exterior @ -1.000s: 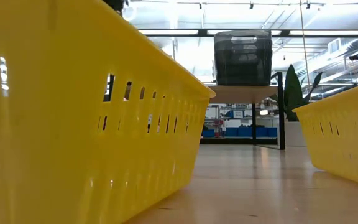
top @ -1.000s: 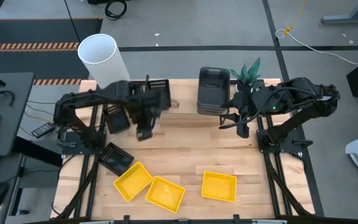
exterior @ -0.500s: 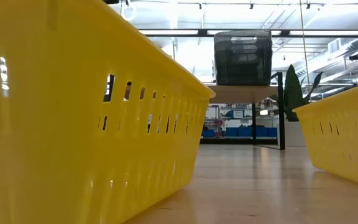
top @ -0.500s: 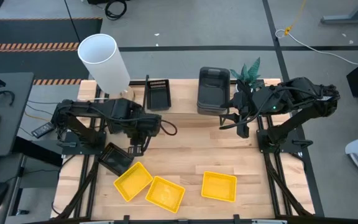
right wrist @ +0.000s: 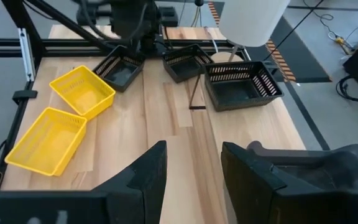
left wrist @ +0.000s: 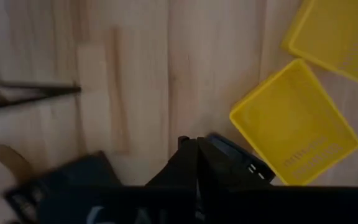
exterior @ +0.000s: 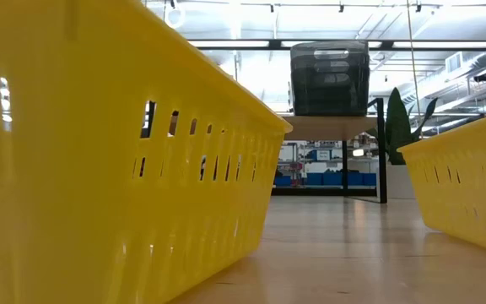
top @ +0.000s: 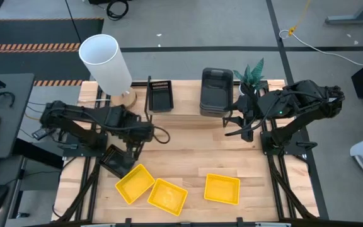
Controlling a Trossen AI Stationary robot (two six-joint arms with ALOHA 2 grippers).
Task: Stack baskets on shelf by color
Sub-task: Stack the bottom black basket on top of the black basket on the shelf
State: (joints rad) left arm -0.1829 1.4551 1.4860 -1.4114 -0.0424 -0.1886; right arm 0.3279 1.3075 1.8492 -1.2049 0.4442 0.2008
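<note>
Along the tabletop's (top: 188, 151) front edge sit three yellow baskets (top: 222, 188): shallow, rectangular, glossy plastic with slotted walls, two touching at the left (top: 135, 183), (top: 167, 195), the third apart to their right. Black slotted baskets: three show in the right wrist view, one on the shelf (top: 188, 118) at the rear edge (top: 161, 96), one on the tabletop near the front-left corner (top: 117, 160), and another beside it (right wrist: 185, 62). Dark grey baskets (top: 217, 91) stand stacked on the shelf's right half, next to a green plant (top: 251, 74); the number in the stack cannot be told. The shelf is a pale wood plank on thin black legs, seen level in the low view with the grey stack on top. A white cylinder (top: 105, 61) stands at the rear-left corner. The left gripper (top: 133, 146) hangs well above the tabletop beside the loose black basket, fingers pressed together, holding nothing. The right gripper (top: 245, 132) hovers just off the shelf's right end, fingers (right wrist: 143, 180) spread, empty.
</note>
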